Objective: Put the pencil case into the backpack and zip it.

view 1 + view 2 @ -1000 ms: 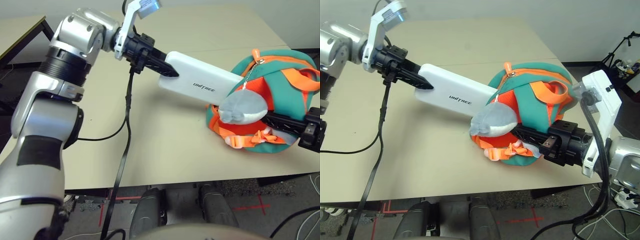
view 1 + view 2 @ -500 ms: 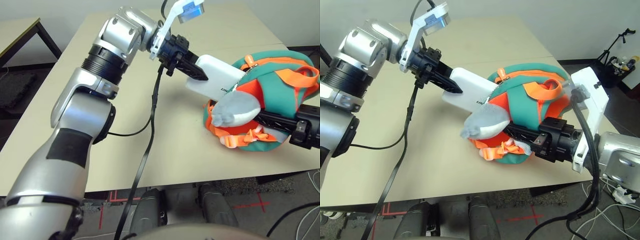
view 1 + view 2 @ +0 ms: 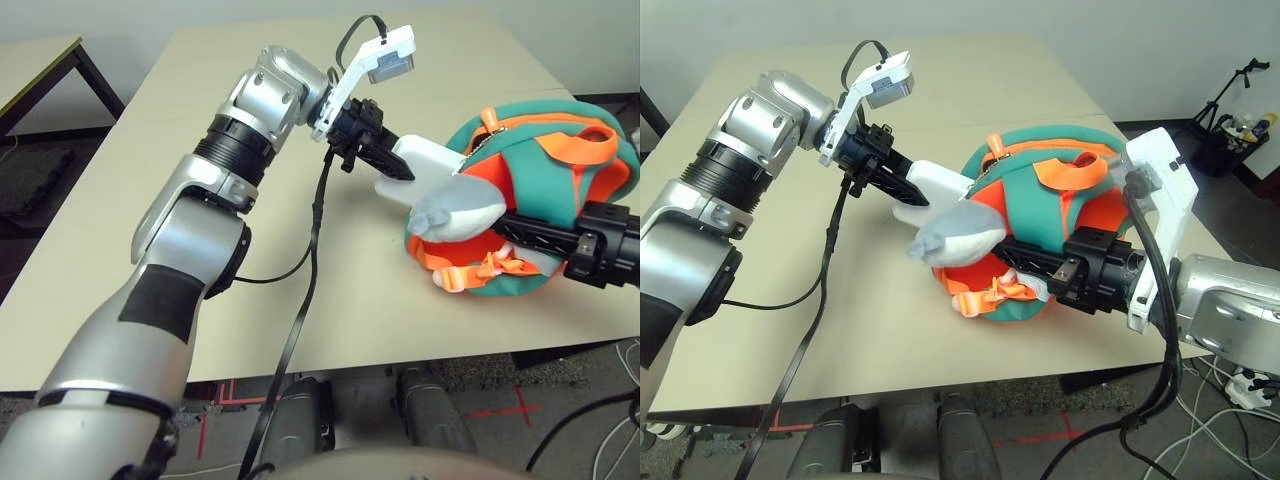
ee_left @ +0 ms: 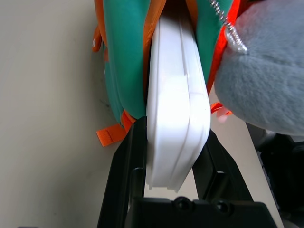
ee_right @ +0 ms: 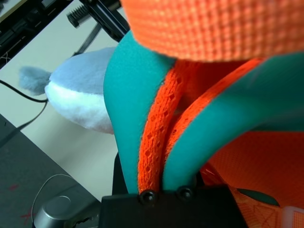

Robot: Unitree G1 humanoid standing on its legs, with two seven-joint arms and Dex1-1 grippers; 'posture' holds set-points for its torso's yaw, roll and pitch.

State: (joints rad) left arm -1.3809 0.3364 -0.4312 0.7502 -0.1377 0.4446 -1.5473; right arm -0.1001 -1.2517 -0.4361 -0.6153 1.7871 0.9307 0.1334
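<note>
Left tool pinching pencil case by its near end — far end entering backpack opening ahead. Right tool clamping backpack fabric, steadying. Advising pushing straight along case axis — avoiding snagging zipper trim.

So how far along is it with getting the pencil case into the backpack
Partly done: the pencil case is part way into the backpack opening. In hand: the left gripper grips its rear end, while the right gripper holds the backpack. Left: push it fully in, then zip.
</note>
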